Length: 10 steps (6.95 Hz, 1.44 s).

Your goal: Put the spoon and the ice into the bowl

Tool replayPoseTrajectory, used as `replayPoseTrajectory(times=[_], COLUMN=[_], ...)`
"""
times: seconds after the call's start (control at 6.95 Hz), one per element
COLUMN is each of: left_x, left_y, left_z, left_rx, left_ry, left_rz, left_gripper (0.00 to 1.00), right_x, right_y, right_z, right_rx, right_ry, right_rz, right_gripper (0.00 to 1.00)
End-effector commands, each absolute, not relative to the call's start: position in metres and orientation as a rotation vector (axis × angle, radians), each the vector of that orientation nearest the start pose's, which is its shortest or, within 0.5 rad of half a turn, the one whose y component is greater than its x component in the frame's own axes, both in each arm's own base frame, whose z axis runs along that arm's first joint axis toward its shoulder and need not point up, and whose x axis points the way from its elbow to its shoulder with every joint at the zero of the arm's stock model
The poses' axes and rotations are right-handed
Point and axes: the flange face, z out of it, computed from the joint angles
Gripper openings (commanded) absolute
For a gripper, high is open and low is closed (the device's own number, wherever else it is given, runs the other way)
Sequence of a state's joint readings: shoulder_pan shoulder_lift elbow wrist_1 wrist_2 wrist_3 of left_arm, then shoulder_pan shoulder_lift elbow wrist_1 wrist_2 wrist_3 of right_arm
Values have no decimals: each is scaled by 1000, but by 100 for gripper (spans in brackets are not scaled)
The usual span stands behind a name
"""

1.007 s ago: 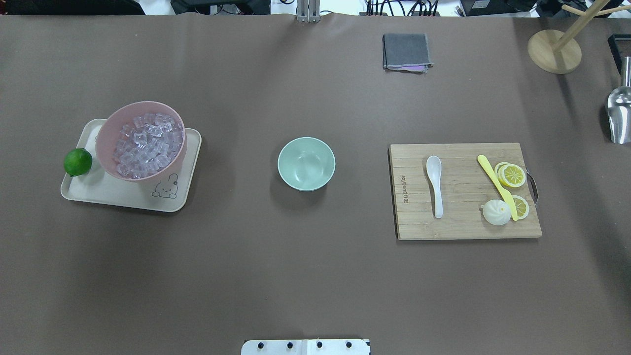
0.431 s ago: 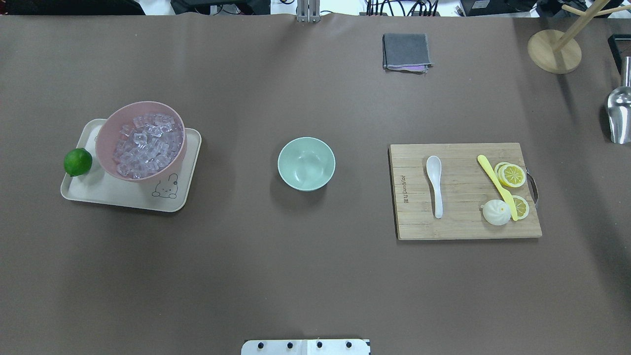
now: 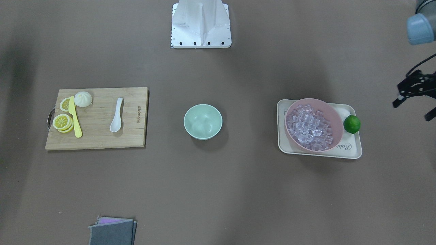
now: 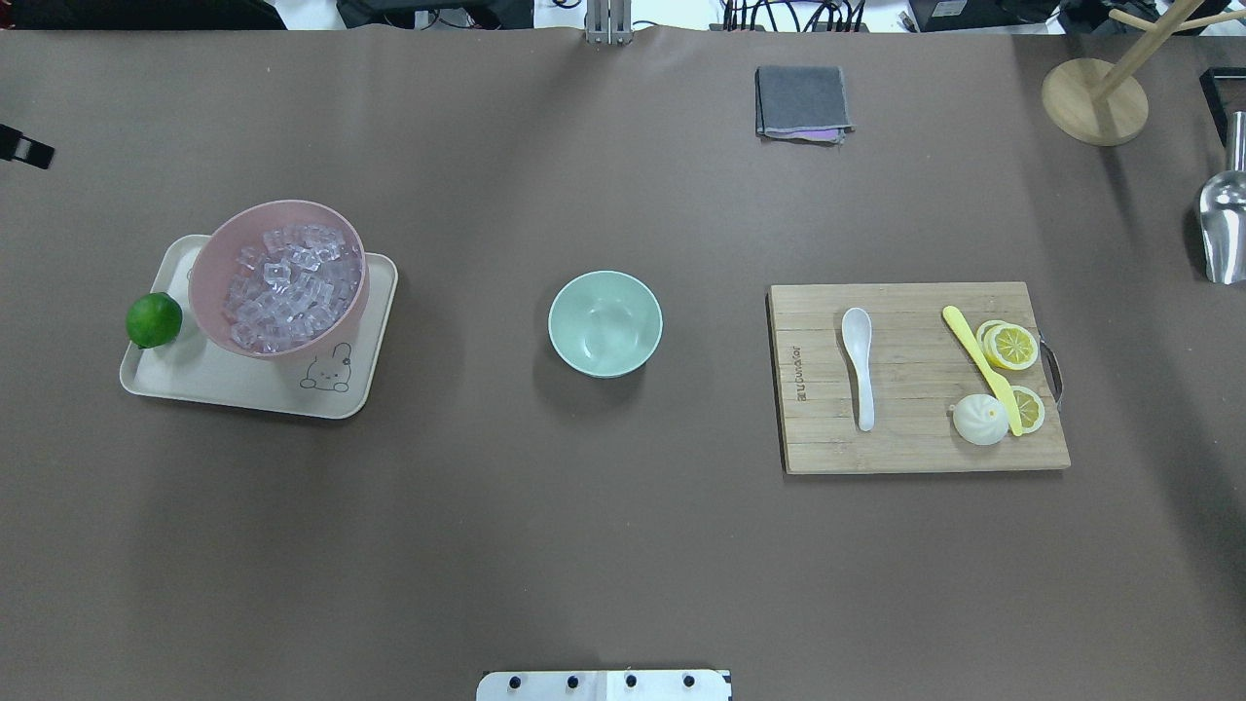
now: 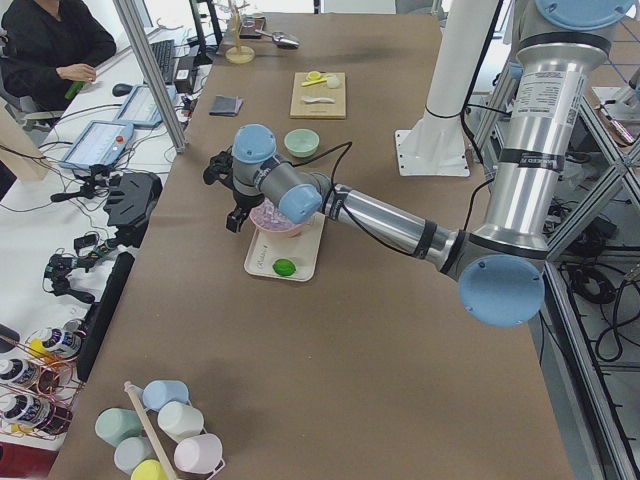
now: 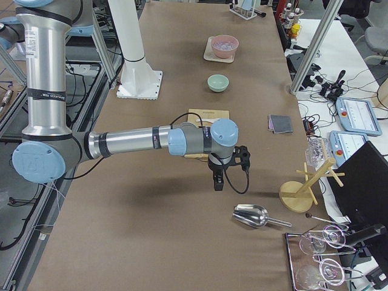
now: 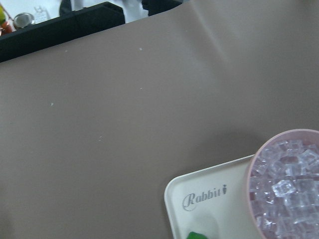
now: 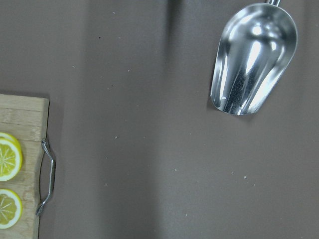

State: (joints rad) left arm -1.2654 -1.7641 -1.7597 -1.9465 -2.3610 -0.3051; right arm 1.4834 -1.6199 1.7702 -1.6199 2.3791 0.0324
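Observation:
The white spoon [image 4: 859, 365] lies on the wooden cutting board [image 4: 915, 443] on the right, scoop pointing away from the robot. The mint-green bowl [image 4: 604, 323] stands empty at the table's middle. The ice [image 4: 287, 287] fills a pink bowl [image 4: 207, 292] on a cream tray [image 4: 224, 385] on the left. My left gripper [image 3: 412, 110] hangs open and empty above the table, beyond the tray's outer side. My right gripper [image 6: 218, 180] hangs past the board's outer end, near a metal scoop [image 8: 251, 59]; I cannot tell if it is open or shut.
A lime [image 4: 154, 319] sits on the tray's left edge. A yellow knife [image 4: 978, 365], lemon slices [image 4: 1012, 346] and a white bun [image 4: 979, 419] share the board. A grey cloth [image 4: 802, 101] and a wooden stand [image 4: 1094, 101] are at the far side.
A black tip of my left gripper has come into the overhead view at its left edge. Nothing on the table has moved.

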Motion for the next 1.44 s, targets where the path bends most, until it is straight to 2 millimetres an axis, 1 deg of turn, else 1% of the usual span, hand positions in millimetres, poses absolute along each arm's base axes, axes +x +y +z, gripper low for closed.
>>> replayPoseTrajectory(times=[0.0,0.14,0.29,0.43,0.58,0.72,0.86,1.01,1.29], left_x=[212,233,233,261,293,306,306,313,309], left_y=[-564,-562,-563,-552,-542,-534,-531,-530,-525], left_z=[387,376,361,363,367,372,382,390,406], left_rx=[478,392,386,421,453,451,439,423,406], left_ry=[851,904,940,899,846,835,828,818,799], left_rz=[335,167,-11,-12,-5,6,9,19,13], left_gripper=[98,98,98,98,98,97,75,62,62], right_x=[16,16,16,16,16,16,16,16,17], right_y=[-477,-477,-477,-476,-477,-477,-476,-476,-476], right_z=[587,586,585,584,583,582,580,580,580], right_rx=[46,46,47,49,52,53,55,55,55], right_ry=[-811,-813,-816,-816,-814,-816,-818,-818,-818], right_rz=[-101,-101,-102,-101,-103,-103,-104,-104,-103], right_gripper=[100,100,100,100,100,100,100,100,100])
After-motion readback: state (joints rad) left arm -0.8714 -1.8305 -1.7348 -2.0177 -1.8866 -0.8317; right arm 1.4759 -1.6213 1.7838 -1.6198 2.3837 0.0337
